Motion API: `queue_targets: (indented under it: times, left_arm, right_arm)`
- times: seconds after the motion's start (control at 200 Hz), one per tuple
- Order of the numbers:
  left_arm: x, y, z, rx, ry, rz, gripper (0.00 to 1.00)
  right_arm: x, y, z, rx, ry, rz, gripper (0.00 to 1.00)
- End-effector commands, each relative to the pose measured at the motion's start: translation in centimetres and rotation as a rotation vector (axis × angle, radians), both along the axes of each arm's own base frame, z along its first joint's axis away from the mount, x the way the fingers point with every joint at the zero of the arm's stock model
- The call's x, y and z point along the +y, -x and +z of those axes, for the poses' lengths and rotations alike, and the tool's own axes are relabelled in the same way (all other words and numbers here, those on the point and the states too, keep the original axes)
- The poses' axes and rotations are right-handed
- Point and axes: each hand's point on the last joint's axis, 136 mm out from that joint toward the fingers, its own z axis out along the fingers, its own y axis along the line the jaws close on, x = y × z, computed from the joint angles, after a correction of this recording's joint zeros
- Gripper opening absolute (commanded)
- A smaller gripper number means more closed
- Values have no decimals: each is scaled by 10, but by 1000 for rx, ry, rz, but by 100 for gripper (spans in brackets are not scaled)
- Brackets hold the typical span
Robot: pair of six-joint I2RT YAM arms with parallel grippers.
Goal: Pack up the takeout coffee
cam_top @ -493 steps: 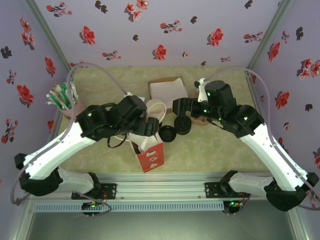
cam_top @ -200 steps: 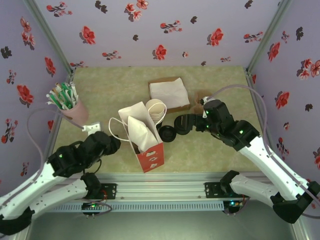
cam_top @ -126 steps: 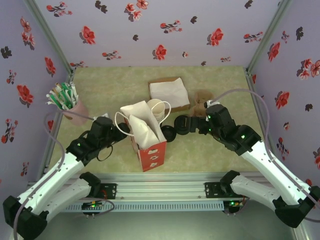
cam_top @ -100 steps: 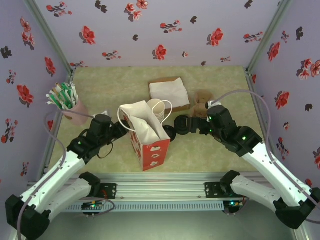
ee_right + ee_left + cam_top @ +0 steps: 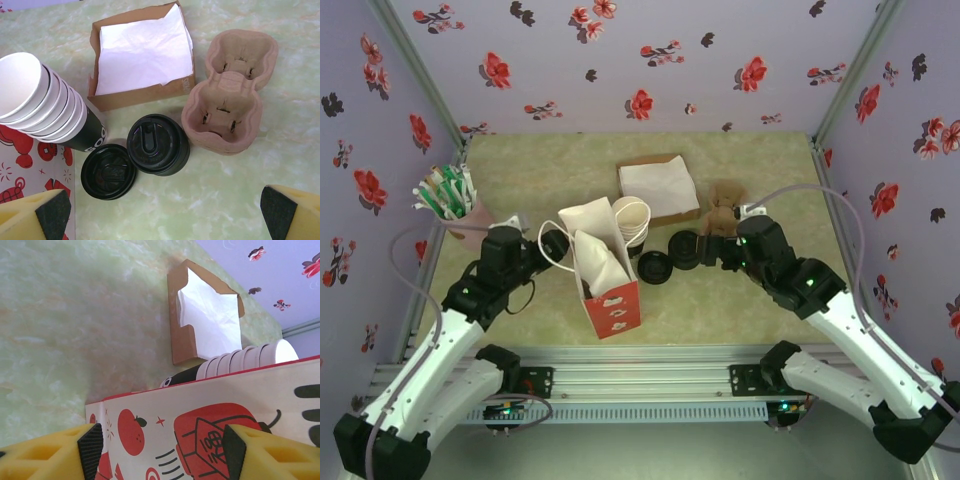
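Note:
A low stack of black lids stands on the table (image 5: 685,248). My right gripper (image 5: 165,215) hovers just short of it, open wide, with nothing between its fingers (image 5: 716,250). A red-and-white paper bag (image 5: 607,275) stands open-topped left of the lids. My left gripper (image 5: 553,246) is at the bag's left side. In the left wrist view the bag's printed wall (image 5: 200,425) lies flat behind the open left gripper (image 5: 162,450), not pinched.
A loose black lid (image 5: 108,171) lies beside the stacked lids. A nested stack of cups (image 5: 45,105) lies next to the bag. Behind are a cardboard box of napkins (image 5: 658,188) and a pulp cup carrier (image 5: 230,95). A pink cup of straws (image 5: 455,205) stands far left.
My left arm swung in from the near left to the bag's side and its jaws narrowed. The bag shifted a little left and stands straighter. The right arm moved lower.

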Motion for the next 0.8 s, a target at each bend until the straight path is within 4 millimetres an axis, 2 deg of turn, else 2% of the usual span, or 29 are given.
queue_targets:
  times: [0.0,0.14,0.385,0.44,0.505,0.61,0.745,0.795]
  left_arm:
    - [5,7,8,-13,-18,-11,72]
    - [13,20,8,-4,-35,-10,81]
    - [27,41,1,10,-72,4,99]
    - [32,44,-1,3,-91,15,99]
    - [42,47,-2,-15,-125,48,99]
    - [63,46,-5,-48,-209,125,99]
    - [88,39,-9,-82,-324,229,99]
    - [93,35,-12,-102,-367,243,99]
  right_arm:
    - [8,-2,-8,29,1,26,99]
    - [22,3,-16,63,-37,95,96]
    - [28,7,-37,122,-30,124,88]
    - [18,5,-40,99,-3,86,89]
    - [4,4,-36,40,19,40,99]
    - [-21,3,-23,-82,54,-31,99]
    - [-69,-2,-9,-236,146,-224,99]
    - [-78,-2,-7,-280,144,-261,99]
